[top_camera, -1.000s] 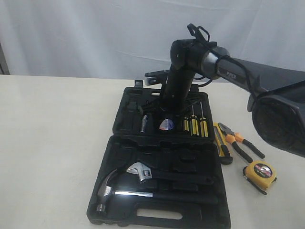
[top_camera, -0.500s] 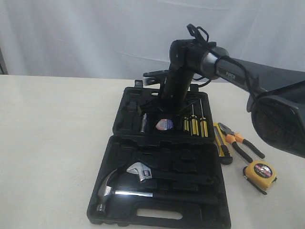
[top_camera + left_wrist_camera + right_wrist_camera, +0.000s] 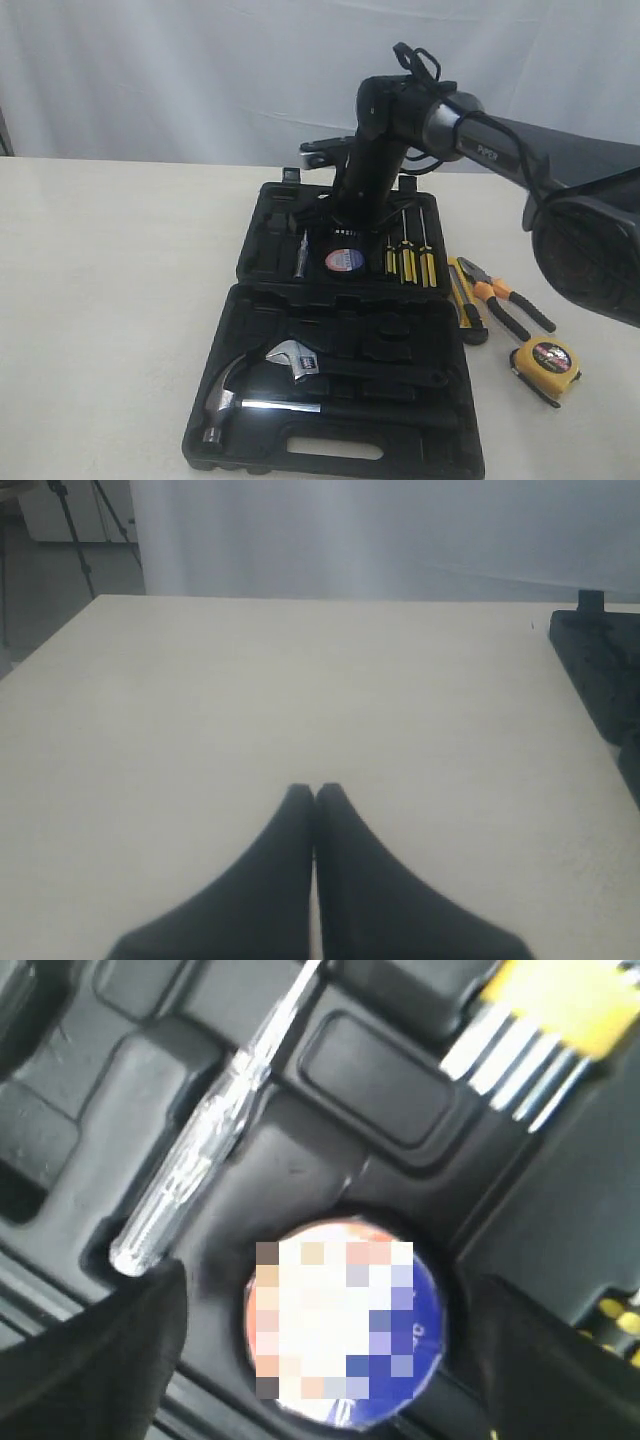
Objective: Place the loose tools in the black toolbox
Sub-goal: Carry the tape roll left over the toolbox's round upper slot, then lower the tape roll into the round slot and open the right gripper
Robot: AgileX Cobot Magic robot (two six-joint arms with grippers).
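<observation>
The black toolbox [image 3: 250, 300] lies open in two halves. The black tape roll [image 3: 343, 259] with its white-blue-red label rests in a round recess of the far half. My right gripper [image 3: 336, 228] hangs just above it, open; in the right wrist view the fingers [image 3: 110, 1360] stand on either side of the tape roll [image 3: 340, 1320], apart from it. The yellow-black utility knife [image 3: 465, 300], the orange-and-black pliers [image 3: 505, 300] and the yellow tape measure [image 3: 548, 362] lie on the table right of the case. My left gripper [image 3: 316, 792] is shut, empty, over bare table.
A claw hammer [image 3: 260, 400] and a wrench [image 3: 295, 360] sit in the near half. Yellow-black screwdrivers [image 3: 410, 262] and a clear-handled tester [image 3: 301, 258] sit in the far half. The case edge [image 3: 600, 670] shows in the left wrist view. White curtain behind.
My right gripper has lifted a little off the tape roll, which stays in its recess with more of its label showing. The left arm has not moved.
</observation>
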